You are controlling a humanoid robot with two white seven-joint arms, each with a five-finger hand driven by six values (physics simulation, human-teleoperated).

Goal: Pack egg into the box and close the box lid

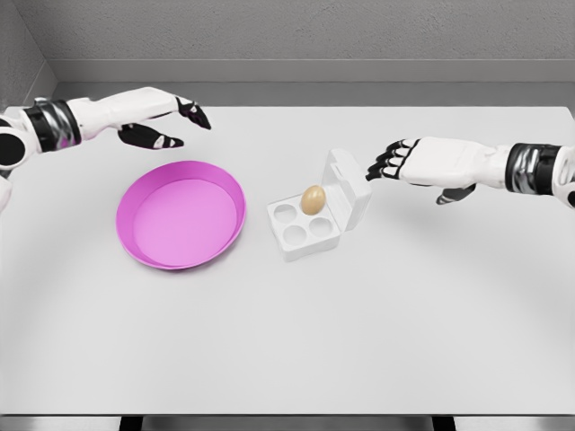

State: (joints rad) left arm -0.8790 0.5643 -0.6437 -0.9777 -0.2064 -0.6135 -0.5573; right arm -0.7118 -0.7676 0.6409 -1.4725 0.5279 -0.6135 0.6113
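**Egg sits in the open box**

Nearest the camera, a wide white table [287,359] is seen, and most of its front part is bare. On it, left of the middle, a pink bowl [181,215] is set flat, round and shallow, with nothing inside it. Just to its right, but not touching it, a small white egg box [305,229] is placed. Four round cups are seen in its tray. A brown egg [313,199] is held upright in the back right cup, and the other three cups are bare. The box lid [349,196] is tipped up to the right of the egg, so the box is open.

The left hand [166,126] is held above the table, behind the bowl and well apart from the box. Its fingers are stretched out loosely and nothing is gripped. The right hand [400,162] is held near the lid, just to its right, not touching it. Its fingers are bent down a little and spread, and nothing is gripped.
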